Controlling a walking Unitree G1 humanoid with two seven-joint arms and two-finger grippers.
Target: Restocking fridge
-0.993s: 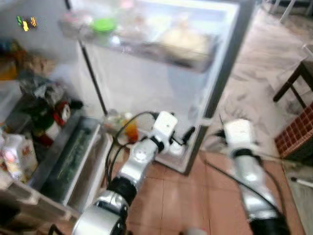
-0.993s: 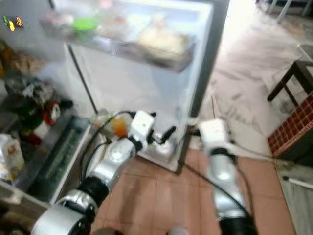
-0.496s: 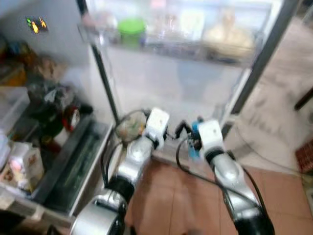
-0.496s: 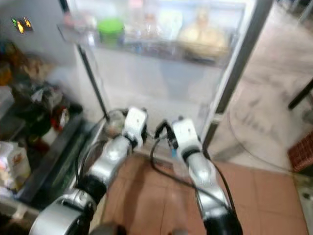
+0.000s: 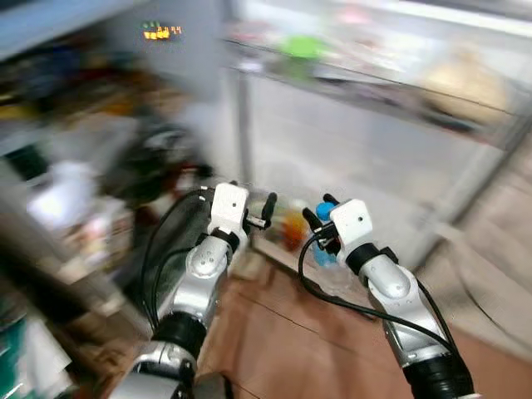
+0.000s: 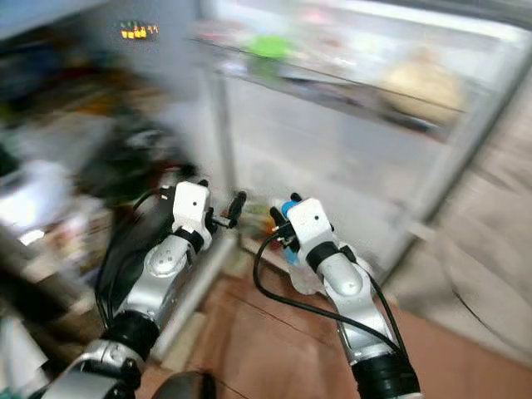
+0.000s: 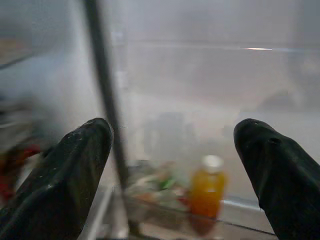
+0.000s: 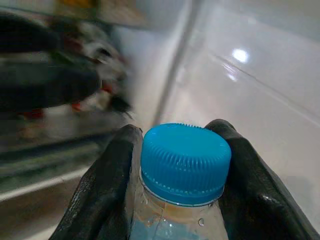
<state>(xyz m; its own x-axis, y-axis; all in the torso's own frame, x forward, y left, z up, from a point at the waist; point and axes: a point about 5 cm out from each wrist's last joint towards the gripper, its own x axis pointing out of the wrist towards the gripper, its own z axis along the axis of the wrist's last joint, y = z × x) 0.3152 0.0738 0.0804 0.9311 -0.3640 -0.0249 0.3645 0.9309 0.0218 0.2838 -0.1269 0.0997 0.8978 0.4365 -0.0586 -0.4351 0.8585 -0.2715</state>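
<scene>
My right gripper [image 5: 318,218] is shut on a clear bottle with a blue cap [image 8: 185,160]; its black fingers [image 8: 117,175] press on both sides of the neck. The bottle [image 5: 324,251] hangs in front of the open fridge door's bottom shelf. Level with it and just to its left, my left gripper [image 5: 264,208] is open with nothing between its fingers [image 7: 82,155]. It points at the door's bottom shelf [image 7: 165,207], where an orange juice bottle [image 7: 206,187] stands beside some wrapped items. The whole scene is blurred by motion.
The fridge door's upper shelf [image 5: 374,83] holds a green-lidded tub [image 5: 301,46] and pale packets. The fridge's interior [image 5: 91,191] on the left is crowded with blurred items. An orange display [image 5: 156,32] glows above. Terracotta floor tiles [image 5: 283,341] lie below my arms.
The camera has swung and the picture is more blurred. My right arm came in from the right beside the left one, carrying the blue-capped bottle, and both grippers are closer to the door.
</scene>
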